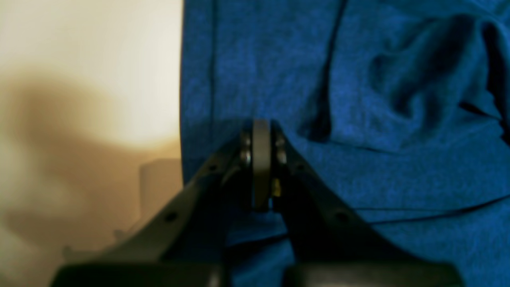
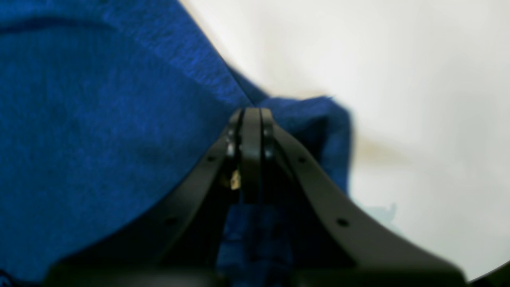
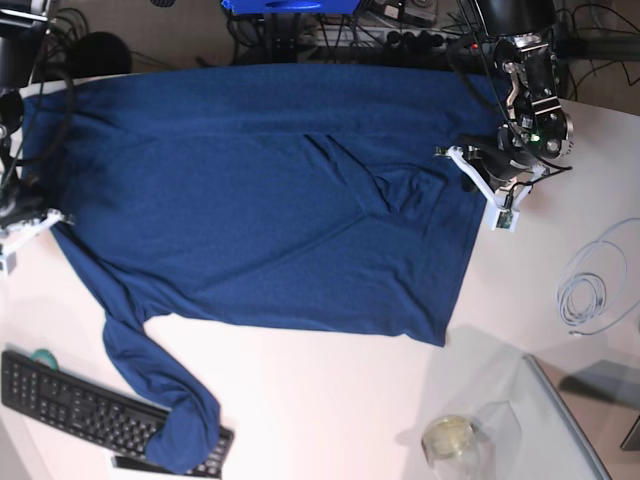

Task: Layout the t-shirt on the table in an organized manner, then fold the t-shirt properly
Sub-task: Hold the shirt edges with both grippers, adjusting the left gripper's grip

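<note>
Base view shows only the right gripper pinching the t-shirt (image 3: 260,210); uneven pulling could bunch its sleeve (image 3: 150,385) over the keyboard (image 3: 70,405).

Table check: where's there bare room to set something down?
Bare table lies between the t-shirt hem and the near edge, and right of the shirt up to the coiled cable. The near-left corner is crowded: a sleeve drapes over the keyboard.
</note>
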Robot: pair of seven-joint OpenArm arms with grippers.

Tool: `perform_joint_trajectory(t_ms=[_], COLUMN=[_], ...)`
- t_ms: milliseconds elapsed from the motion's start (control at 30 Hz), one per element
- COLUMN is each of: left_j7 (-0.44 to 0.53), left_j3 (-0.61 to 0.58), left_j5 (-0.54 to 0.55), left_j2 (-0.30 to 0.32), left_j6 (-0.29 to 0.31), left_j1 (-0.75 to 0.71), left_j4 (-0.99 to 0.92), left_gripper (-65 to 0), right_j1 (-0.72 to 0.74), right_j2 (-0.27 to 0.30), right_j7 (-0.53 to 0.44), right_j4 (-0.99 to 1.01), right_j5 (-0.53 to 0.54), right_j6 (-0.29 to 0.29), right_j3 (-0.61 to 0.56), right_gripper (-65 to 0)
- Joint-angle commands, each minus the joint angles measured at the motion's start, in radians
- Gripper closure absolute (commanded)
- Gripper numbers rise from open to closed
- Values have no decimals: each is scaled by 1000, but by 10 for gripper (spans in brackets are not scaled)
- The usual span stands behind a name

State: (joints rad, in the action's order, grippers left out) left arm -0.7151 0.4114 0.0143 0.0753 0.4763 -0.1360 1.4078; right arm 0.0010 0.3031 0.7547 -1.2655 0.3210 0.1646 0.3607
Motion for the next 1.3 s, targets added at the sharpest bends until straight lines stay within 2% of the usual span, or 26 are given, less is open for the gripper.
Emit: perform_joint_trajectory(t_ms=[0, 233, 300, 400, 467, 633, 833, 967, 1067, 1267], left_j7=[15, 15, 15, 15, 15, 15, 15, 15, 15, 15], left_j3=[2, 2, 2, 5, 45, 105, 106, 106, 108, 177], left_j5=[8, 8, 8, 8, 8, 8, 8, 8, 8, 8], left_j2=[8, 10, 13, 14, 14, 13, 28, 37, 41, 37], left_j6=[0, 0, 0, 0, 0, 3, 5, 5, 5, 5], left_j1=[5, -35, -38, -41, -43, -38, -43, -61, -67, -69], left_j4=[37, 156, 161, 156, 155, 153, 152, 147, 146, 135], left_gripper=[0, 0, 0, 0, 0, 0, 0, 0, 0, 0], right_j1=[11, -17, -14, -5, -3, 90, 281, 374, 397, 391], right_j2=[17, -15, -15, -15, -15, -11, -8, 15, 18, 17], right_j7=[-11, -11, 12, 42, 64, 73, 56, -19, -37, -70], right_j4=[-19, -21, -23, -84, -139, -116, 169, 383, 465, 504], right_j5=[8, 8, 8, 8, 8, 7, 4, 4, 4, 2], right_j6=[-1, -1, -1, -3, -3, -1, -1, -1, 0, 0], right_j3=[5, 5, 5, 7, 7, -4, 2, -4, -4, -4], right_gripper=[0, -12, -84, -240, -276, -282, -284, -284, -281, -279])
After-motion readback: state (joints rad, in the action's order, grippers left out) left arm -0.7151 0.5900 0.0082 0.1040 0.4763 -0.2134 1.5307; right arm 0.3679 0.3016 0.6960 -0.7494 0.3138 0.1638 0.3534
